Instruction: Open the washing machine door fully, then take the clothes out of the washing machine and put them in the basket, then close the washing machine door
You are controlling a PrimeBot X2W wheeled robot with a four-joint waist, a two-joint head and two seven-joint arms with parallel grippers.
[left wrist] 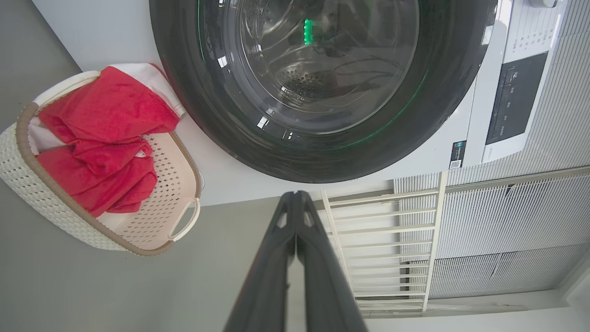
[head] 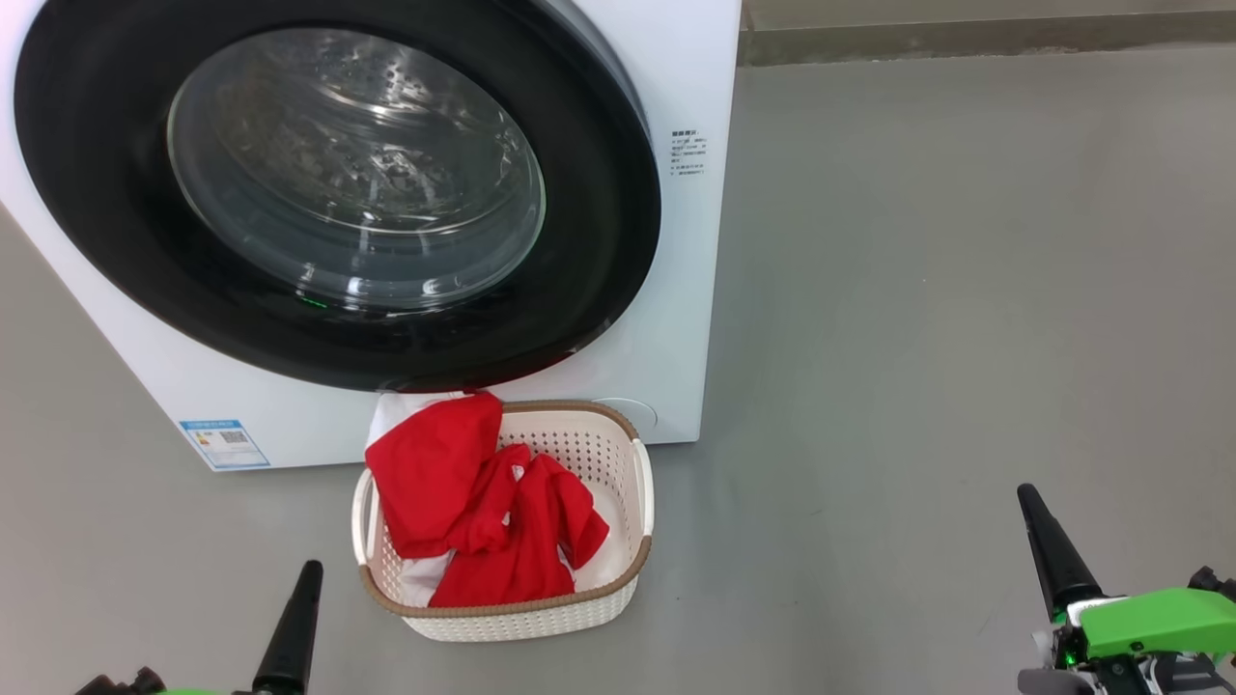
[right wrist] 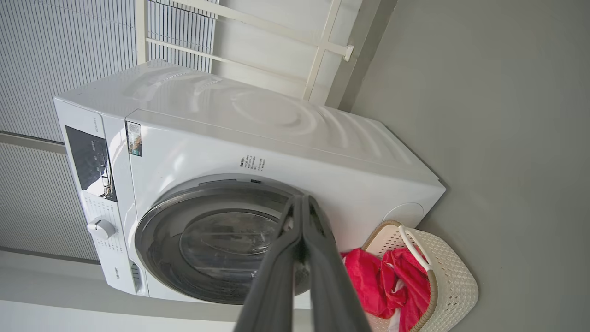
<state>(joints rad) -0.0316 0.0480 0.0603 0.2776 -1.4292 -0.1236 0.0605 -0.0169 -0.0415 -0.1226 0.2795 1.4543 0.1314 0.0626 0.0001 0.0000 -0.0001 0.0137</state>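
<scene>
Left gripper (left wrist: pixel 295 196) is hovering before the washing machine (head: pixel 690 319), fingers pressed together | washing machine door (head: pixel 97 193) is sitting closed, its top cut off, drum dim behind glass | basket (head: pixel 521 623) is standing just before the machine, clothes (head: pixel 463 502) piled inside, hiding its floor | right gripper (right wrist: pixel 302 199) is hovering off the machine's right, fingers pressed together.

You can't read the printed label (head: pixel 688 154) on the washing machine (head: pixel 690 290) (too small); the clothes (head: pixel 454 483) hide much of the floor of the basket (head: pixel 521 625).
</scene>
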